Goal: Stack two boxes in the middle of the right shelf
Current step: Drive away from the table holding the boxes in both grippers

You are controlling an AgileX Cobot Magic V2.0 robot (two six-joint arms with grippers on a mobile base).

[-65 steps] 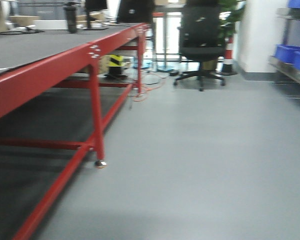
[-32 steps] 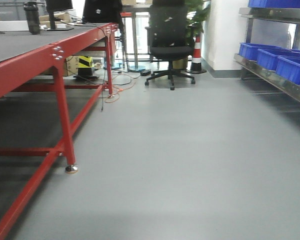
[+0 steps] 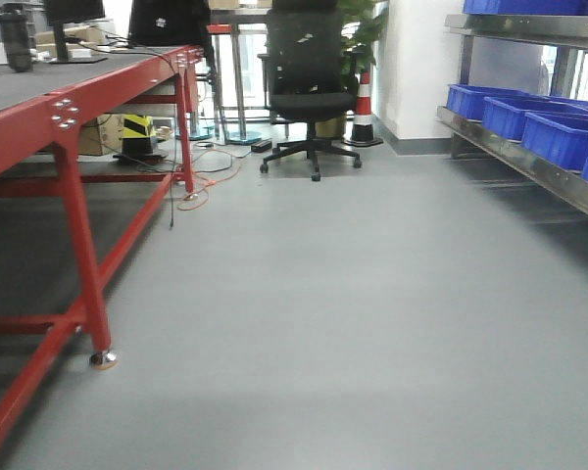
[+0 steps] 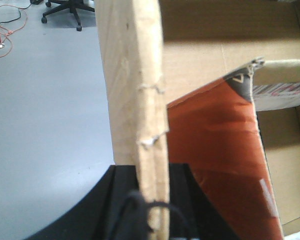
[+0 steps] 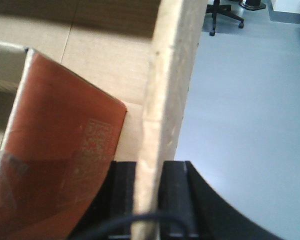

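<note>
Nearest, the left claw [image 4: 151, 172] is clenched on the left wall of a brown cardboard box [image 4: 132, 75], one black finger [image 4: 121, 180] on the outside and one on the inside, with the worn, nicked top edge of the wall running up between them. The right claw [image 5: 149, 172] grips the right wall of the box in the same way, its fingers [image 5: 176, 175] pressed against both faces. Between the two walls, an orange-red cardboard sheet [image 4: 215, 150] lies slanted inside the box, with a printed code and some tape on it; whether it belongs to a second box cannot be told. The box is held above the grey floor [image 3: 323, 294] and does not show in the front view. Farther on, a red-framed table [image 3: 39, 122] runs along the left, with an orange cable [image 3: 201, 181] on the floor beside its far leg. On the right stands the steel shelf [image 3: 510, 155], well apart from the box, with blue bins [image 3: 568, 137] on it. At the far end are a black office chair [image 3: 309, 88] and, just right of it, a striped cone [image 3: 364, 108].
</note>
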